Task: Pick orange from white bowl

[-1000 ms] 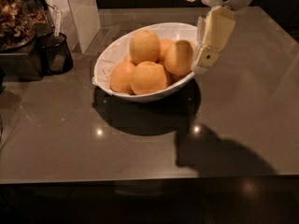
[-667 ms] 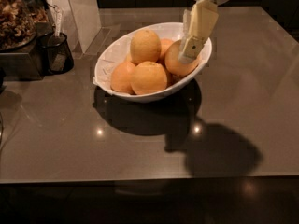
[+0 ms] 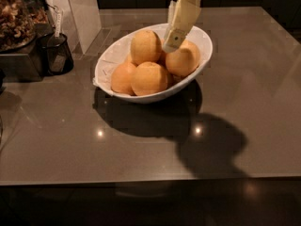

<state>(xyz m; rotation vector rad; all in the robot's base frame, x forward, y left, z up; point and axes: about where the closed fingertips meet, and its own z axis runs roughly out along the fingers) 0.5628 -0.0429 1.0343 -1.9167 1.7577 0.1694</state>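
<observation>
Done: nothing lifted yet; the large, paler yellow-orange, slightly elongated orange [image 3: 146, 46] sits in the wide, glossy white oval bowl [image 3: 106, 66], at the back of the pile, resting on the rounder, deeper-orange fruits [image 3: 149, 78].
Claw position: the cream-coloured claw [image 3: 172, 41] hangs down from the top edge into the bowl, its tip just beside the pale orange's right flank and in front of the right-hand fruit [image 3: 186, 60].
Claw state: it is open; it carries nothing.
Left to do: by my judgement, settle around the pale orange, grip it and raise it clear of the bowl.
Change from a second ago: the claw was outside the bowl's right rim; it has swung left across the right-hand fruit towards the middle.
Unchanged: the bowl and fruits lie as before on the grey-brown glossy worktop [image 3: 254, 84].
</observation>
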